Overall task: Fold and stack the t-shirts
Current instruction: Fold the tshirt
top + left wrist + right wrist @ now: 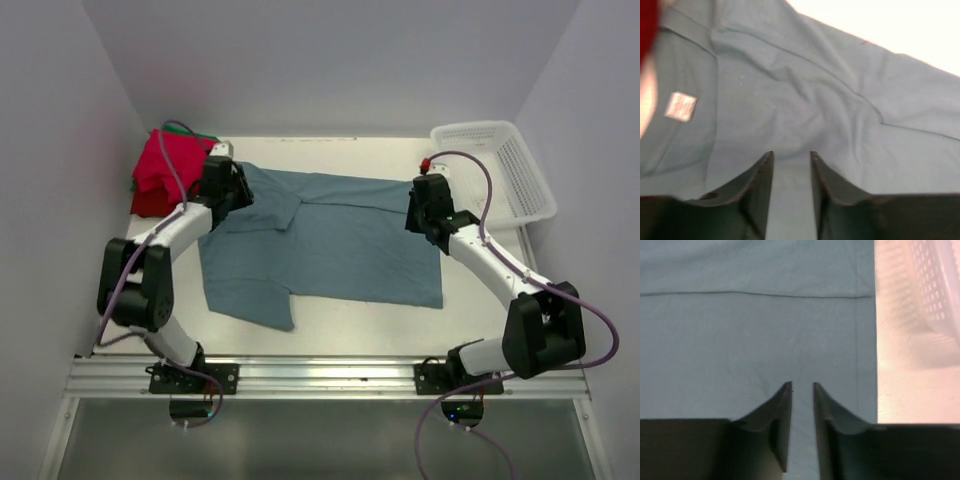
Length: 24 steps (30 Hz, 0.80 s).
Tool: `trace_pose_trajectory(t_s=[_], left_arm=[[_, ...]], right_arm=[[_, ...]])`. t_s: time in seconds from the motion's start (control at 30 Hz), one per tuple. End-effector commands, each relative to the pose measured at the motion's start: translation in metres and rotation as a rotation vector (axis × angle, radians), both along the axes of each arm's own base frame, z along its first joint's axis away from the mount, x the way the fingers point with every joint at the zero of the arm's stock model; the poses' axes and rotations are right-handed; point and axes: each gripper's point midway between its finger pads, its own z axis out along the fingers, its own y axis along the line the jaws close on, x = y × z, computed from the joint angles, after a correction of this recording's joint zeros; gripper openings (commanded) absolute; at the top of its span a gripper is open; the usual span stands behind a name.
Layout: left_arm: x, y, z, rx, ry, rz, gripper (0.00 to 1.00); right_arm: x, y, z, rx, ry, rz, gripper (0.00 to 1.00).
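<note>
The blue shirt [340, 245] lay spread across the middle of the table [350, 325]. It was mostly flat, the far strip looked folded over onto itself, and one sleeve [255, 300] stuck out at the near left.

The left gripper [791, 155] was over the far left part of it, close to the collar; its wrist cam showed the white label [680, 106] off to the left. Its fingers were a bit apart, with just cloth visible through the gap and nothing pinched.

The right gripper [802, 385] was over the shirt's far right end, just inside the side edge. Its fingers had only a narrow gap and weren't clamped on anything as far as I could see. Couldn't tell whether either pair of tips actually touched the fabric.

The red shirts [160, 175] sat as a folded pile in the far left corner, right beside the left arm, with a sliver of green [208, 138] peeking out at the far side. The white basket [520, 170] was in the far right corner, near the right gripper but off the shirt.
</note>
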Motion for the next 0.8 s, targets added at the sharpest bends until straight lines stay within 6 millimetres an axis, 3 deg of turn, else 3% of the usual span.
trace_pose_trajectory(t_s=[0.0,0.03,0.07,0.1,0.13,0.17,0.23,0.27,0.33,0.37,0.43,0.6,0.77], left_arm=[[-0.044,-0.005,0.074,0.047,-0.117,-0.02,0.43],[-0.062,-0.004,0.084,0.058,-0.115,-0.014,0.46],[-0.078,-0.002,0.077,0.08,-0.073,0.0,0.51],[-0.112,-0.003,0.049,0.141,0.031,-0.008,0.53],[-0.129,-0.005,0.041,0.151,0.066,-0.017,0.54],[-0.16,-0.002,0.025,0.143,0.125,-0.013,0.55],[-0.191,-0.009,0.02,0.094,0.146,-0.04,0.55],[-0.215,-0.005,-0.002,0.079,0.21,-0.036,0.55],[-0.235,-0.011,-0.012,0.032,0.235,-0.05,0.55],[-0.24,-0.022,-0.009,0.006,0.227,-0.069,0.64],[-0.261,-0.049,-0.013,-0.002,0.286,-0.174,0.66],[-0.289,-0.07,-0.044,0.018,0.42,-0.227,0.65],[-0.306,-0.067,-0.054,0.012,0.443,-0.165,0.65]], right_arm=[[0.004,0.0,0.034,0.029,-0.111,0.007,0.33],[0.0,0.004,0.034,0.042,-0.096,0.027,0.38],[-0.003,0.006,0.035,0.049,-0.09,0.041,0.41],[-0.01,0.007,0.034,0.059,-0.077,0.047,0.5],[-0.015,0.009,0.033,0.073,-0.069,0.058,0.55],[-0.019,0.008,0.032,0.077,-0.064,0.055,0.62],[-0.034,0.003,0.028,0.078,-0.046,0.05,0.68],[-0.043,-0.001,0.021,0.073,-0.024,0.034,0.71],[-0.059,-0.008,0.013,0.07,0.014,0.007,0.72],[-0.066,-0.009,0.017,0.085,0.002,-0.005,0.72],[-0.083,-0.014,0.003,0.091,0.042,-0.025,0.72],[-0.107,-0.024,-0.003,0.099,0.039,-0.057,0.72],[-0.121,-0.028,-0.008,0.1,0.063,-0.066,0.72]])
